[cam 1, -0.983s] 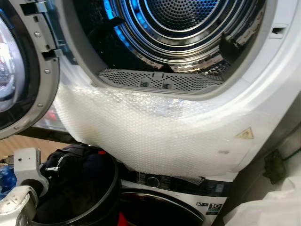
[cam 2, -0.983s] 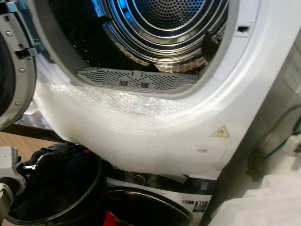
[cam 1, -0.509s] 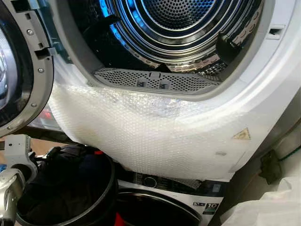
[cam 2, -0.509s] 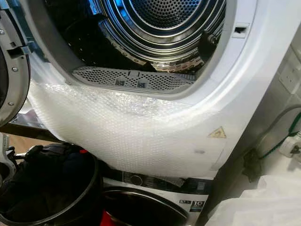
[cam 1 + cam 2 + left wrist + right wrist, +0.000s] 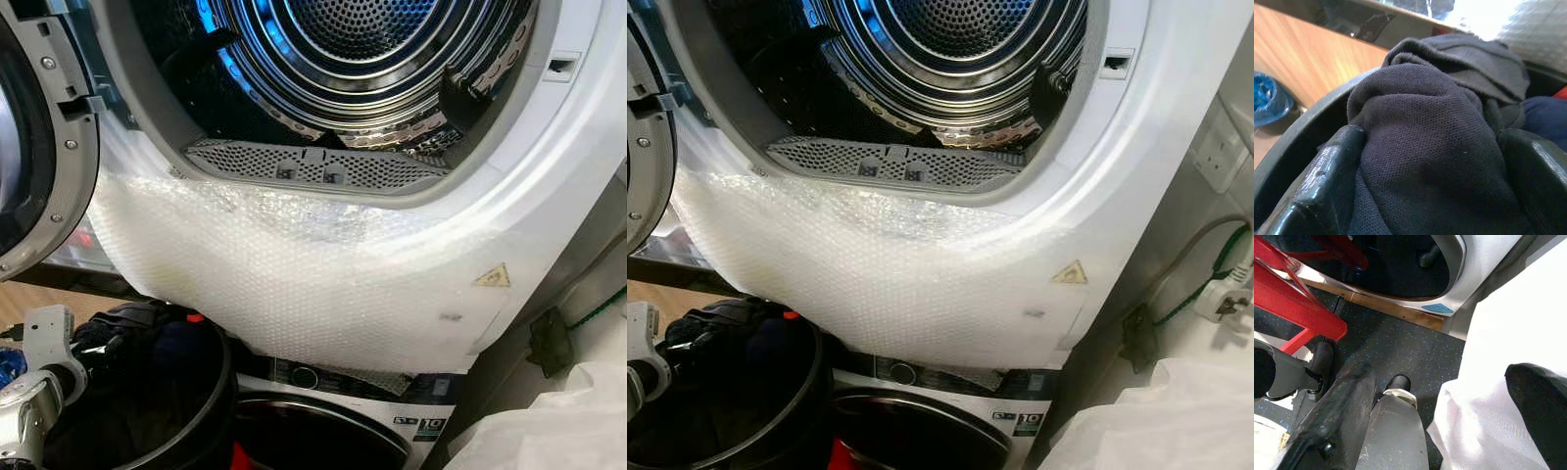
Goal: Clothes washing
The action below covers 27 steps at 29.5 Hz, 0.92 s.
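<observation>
Left eye view: one dryer [image 5: 549, 186] with round opening, a perforated steel drum [image 5: 362, 39], and a perforated lint grille [image 5: 313, 168]. One sheet of bubble wrap [image 5: 294, 284] covers its white front. Below it is one second machine [image 5: 343, 431]; beside that, one round black basket [image 5: 201, 411].
Right eye view: one white plug [image 5: 1220, 294] with green cable at the wall.
Left wrist view: left gripper [image 5: 1435, 161] is open, with a dark knitted garment [image 5: 1425, 142] between two glossy black fingers [image 5: 1327, 176], over the basket.
Right wrist view: right gripper [image 5: 1449, 426] hangs with fingers spread, holding nothing, above speckled floor [image 5: 1400, 347], white cloth [image 5: 1498, 362] and a red frame [image 5: 1298, 303].
</observation>
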### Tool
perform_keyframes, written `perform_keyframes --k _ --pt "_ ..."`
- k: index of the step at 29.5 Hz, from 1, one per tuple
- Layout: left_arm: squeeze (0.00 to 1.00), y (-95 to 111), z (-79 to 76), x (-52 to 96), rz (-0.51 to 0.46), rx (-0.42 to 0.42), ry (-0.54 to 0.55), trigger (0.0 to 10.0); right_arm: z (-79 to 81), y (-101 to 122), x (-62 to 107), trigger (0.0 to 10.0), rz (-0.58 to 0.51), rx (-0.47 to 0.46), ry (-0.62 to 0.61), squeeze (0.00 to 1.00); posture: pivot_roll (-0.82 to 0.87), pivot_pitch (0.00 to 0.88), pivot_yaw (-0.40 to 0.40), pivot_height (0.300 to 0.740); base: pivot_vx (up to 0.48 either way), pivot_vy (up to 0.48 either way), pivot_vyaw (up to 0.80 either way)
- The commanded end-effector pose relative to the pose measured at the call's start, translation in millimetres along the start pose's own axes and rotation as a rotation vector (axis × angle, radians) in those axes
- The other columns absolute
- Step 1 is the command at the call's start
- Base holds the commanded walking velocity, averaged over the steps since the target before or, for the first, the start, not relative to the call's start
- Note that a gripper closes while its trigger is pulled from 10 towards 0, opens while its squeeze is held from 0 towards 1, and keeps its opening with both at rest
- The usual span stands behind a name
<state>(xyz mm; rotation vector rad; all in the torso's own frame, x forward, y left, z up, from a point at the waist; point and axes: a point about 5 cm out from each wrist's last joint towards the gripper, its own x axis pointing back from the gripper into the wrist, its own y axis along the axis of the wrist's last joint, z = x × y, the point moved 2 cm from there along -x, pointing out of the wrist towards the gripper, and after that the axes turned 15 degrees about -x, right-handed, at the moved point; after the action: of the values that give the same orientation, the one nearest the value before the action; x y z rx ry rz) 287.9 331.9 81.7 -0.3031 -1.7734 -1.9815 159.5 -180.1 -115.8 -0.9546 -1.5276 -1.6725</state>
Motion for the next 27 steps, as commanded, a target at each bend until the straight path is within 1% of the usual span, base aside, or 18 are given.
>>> perform_keyframes --k 1,5,9,10,11,14,18,19,20,21,22,23,27 --pt "0.0 -14 -1.3 0.8 0.067 0.015 0.015 10.0 0.9 -3 0.3 10.0 0.013 -0.003 0.004 0.0 0.16 0.0 0.0 0.74 0.0 0.0 0.0" --pt "0.0 -27 9.0 0.1 0.127 0.036 0.101 10.0 0.7 -4 0.5 10.0 0.017 -0.007 0.005 0.0 0.16 0.0 -0.001 0.74 0.0 0.0 0.0" --pt "0.0 -30 10.0 -3.4 0.143 0.049 0.131 10.0 -0.5 -7 1.1 10.0 0.022 -0.004 0.004 0.0 0.15 0.0 -0.005 0.74 0.0 0.0 0.0" --pt "0.0 -29 6.9 -7.8 0.147 0.051 0.135 10.0 -2.1 -7 1.3 10.0 0.023 -0.002 0.002 0.0 0.15 0.0 -0.007 0.74 0.0 0.0 0.0" --pt "0.0 -29 6.9 -7.8 0.147 0.051 0.135 10.0 -2.1 -7 1.3 10.0 0.023 -0.002 0.002 0.0 0.15 0.0 -0.007 0.74 0.0 0.0 0.0" --pt "0.0 -25 -0.5 -13.9 0.149 0.034 0.137 10.0 -5.2 -5 1.4 10.0 0.017 0.001 -0.005 0.0 0.13 0.0 -0.01 0.74 0.0 0.0 0.0" --pt "0.0 -24 -3.5 -16.1 0.149 0.034 0.137 10.0 -6.3 -4 1.5 10.0 0.014 0.001 -0.008 0.0 0.13 0.0 -0.01 0.74 0.0 0.0 0.0" --pt "0.0 -21 -9.3 -19.8 0.145 0.034 0.135 9.3 -8.1 -4 1.6 10.0 0.012 0.001 -0.014 0.0 0.12 0.0 -0.012 0.74 0.0 0.0 0.0" --pt "0.0 -21 -9.3 -19.8 0.145 0.034 0.135 9.3 -8.1 -4 1.6 10.0 0.012 0.001 -0.014 0.0 0.12 0.0 -0.012 0.74 0.0 0.0 0.0" --pt "0.0 -21 -11.3 -21.0 0.143 0.033 0.135 6.9 -8.9 -4 1.8 10.0 0.012 0.004 -0.015 0.0 0.11 0.0 -0.014 0.74 0.0 0.0 0.0" --pt "0.0 -21 -12.7 -21.8 0.141 0.036 0.133 1.4 -9.4 -5 1.9 10.0 0.015 0.012 -0.016 0.0 0.11 0.0 -0.015 0.74 0.0 0.0 0.0" --pt "0.0 -21 -14.9 -22.8 0.141 0.036 0.125 0.0 -9.9 -5 2.0 10.0 0.016 0.017 -0.016 0.0 0.11 0.0 -0.014 0.74 0.0 0.0 0.0" --pt "0.0 -21 -18.5 -23.8 0.136 0.032 0.113 0.0 -11.0 -6 2.4 10.0 0.019 0.024 -0.018 0.0 0.12 0.0 -0.017 0.74 0.0 0.0 0.0"
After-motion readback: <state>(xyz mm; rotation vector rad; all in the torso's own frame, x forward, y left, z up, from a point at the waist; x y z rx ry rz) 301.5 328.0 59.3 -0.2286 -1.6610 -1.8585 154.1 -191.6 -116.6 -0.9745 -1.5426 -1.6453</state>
